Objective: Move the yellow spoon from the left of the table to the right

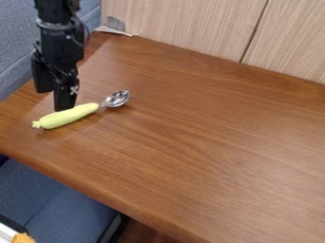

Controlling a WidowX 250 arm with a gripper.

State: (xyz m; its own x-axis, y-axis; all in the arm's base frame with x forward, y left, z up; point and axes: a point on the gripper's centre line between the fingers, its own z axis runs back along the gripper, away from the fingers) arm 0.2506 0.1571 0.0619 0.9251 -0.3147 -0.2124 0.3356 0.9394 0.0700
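Note:
At the upper left of the camera view, the black gripper (pixel 64 105) hangs down with its tip above the spoon's yellow handle, about midway along it. The spoon (pixel 68 116) lies on the left part of the brown wooden table (pixel 209 137). Its handle points to the lower left and its shiny metal bowl to the upper right. The gripper's lower end overlaps the handle's upper edge; it does not hold the handle.
Light wood panels (pixel 184 23) stand along the table's back edge, with a small piece of grey and tan material (pixel 115 29) at the back left corner. A blue seat (pixel 63 204) is below the front left edge.

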